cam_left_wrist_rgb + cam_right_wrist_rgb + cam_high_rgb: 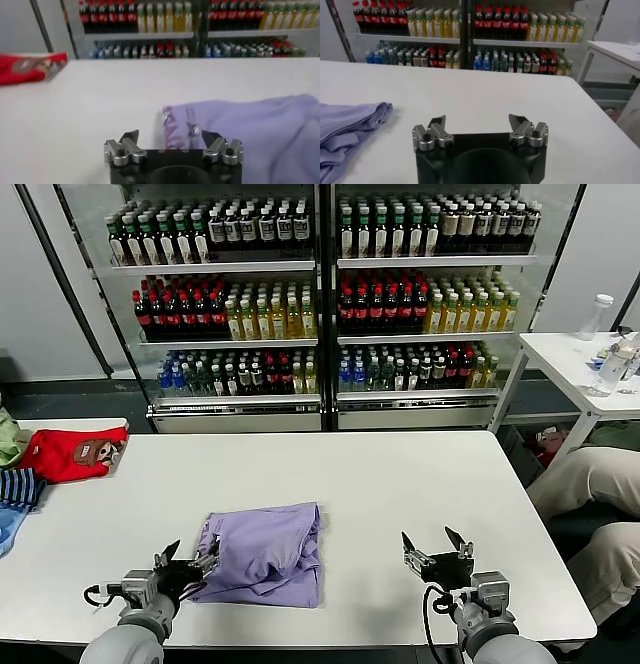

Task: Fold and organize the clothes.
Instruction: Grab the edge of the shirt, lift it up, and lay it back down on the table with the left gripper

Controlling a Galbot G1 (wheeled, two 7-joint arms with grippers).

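The lavender T-shirt [265,552] lies folded, plain side up, on the white table [400,474] near its front edge. My left gripper [190,564] is open at the shirt's left edge. In the left wrist view the shirt [250,125] fills the right side, and its bunched edge lies between the spread fingers of the left gripper [170,137]. My right gripper [437,549] is open and empty over bare table to the right of the shirt. In the right wrist view the right gripper [477,122] holds nothing, and the shirt [350,122] lies well off to one side.
A red garment with a brown cartoon face [75,452] and a dark-and-blue striped garment [20,484] lie at the table's far left. Drink coolers [320,304] stand behind the table. A small white table [580,359] and a seated person's legs [590,484] are at the right.
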